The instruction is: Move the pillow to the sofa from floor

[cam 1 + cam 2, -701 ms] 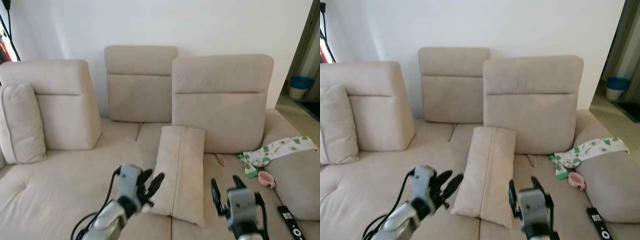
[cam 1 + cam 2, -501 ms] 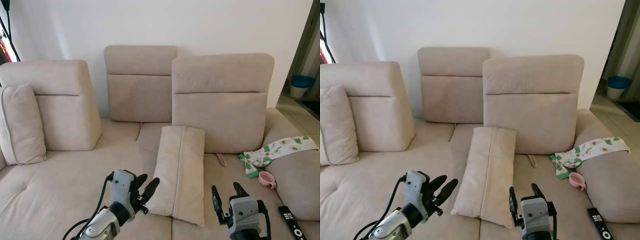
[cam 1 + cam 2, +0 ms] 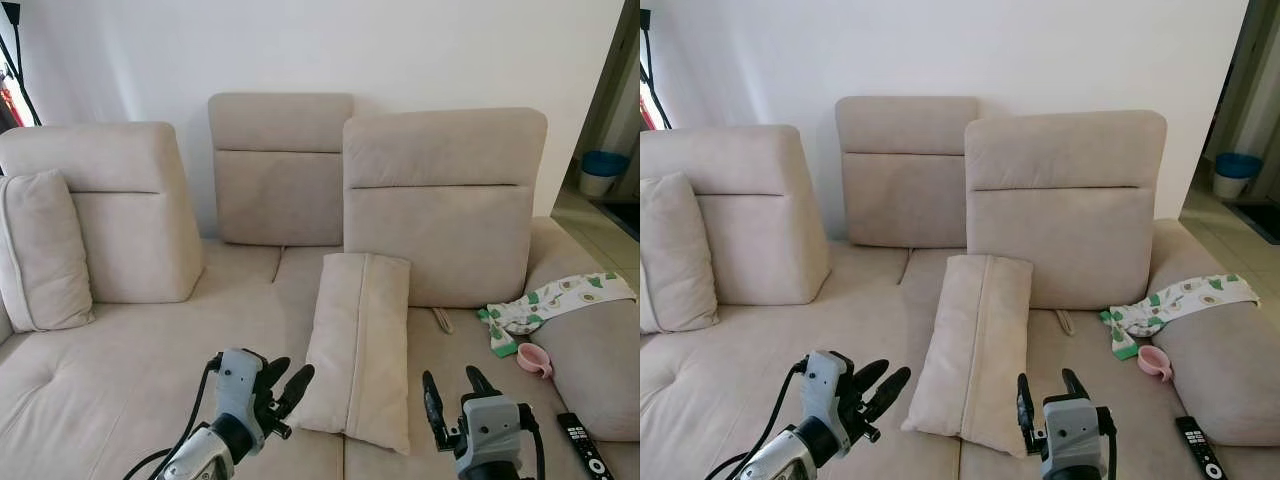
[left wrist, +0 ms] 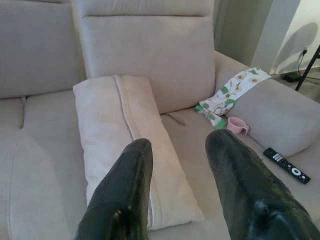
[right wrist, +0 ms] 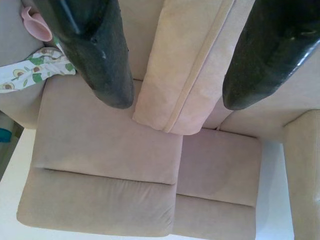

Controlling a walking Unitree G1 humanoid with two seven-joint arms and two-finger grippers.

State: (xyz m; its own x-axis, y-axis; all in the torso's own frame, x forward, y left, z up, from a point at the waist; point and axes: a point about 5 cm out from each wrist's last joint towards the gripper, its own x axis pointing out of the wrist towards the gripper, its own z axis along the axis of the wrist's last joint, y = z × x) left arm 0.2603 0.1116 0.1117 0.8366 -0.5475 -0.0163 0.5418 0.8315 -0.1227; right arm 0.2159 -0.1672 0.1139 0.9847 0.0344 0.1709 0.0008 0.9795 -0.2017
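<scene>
A long beige pillow (image 3: 358, 345) lies on the beige sofa seat (image 3: 120, 360), its far end leaning against the right back cushion (image 3: 440, 200). My left gripper (image 3: 285, 380) hovers high just left of the pillow's near end, open and holding nothing. My right gripper (image 3: 450, 392) is high to the right of the pillow, open too, with nothing between its fingers. The left wrist view looks along both fingers (image 4: 125, 185) at the pillow (image 4: 125, 140).
A second beige cushion (image 3: 42, 250) leans at the sofa's left end. A green-patterned white cloth (image 3: 555, 300), a small pink cup (image 3: 532, 358) and a black remote (image 3: 583, 445) lie at the right. A blue bin (image 3: 603, 172) stands past a doorway.
My left gripper has barely moved. The right gripper has stayed about where it was. The pillow has not moved.
</scene>
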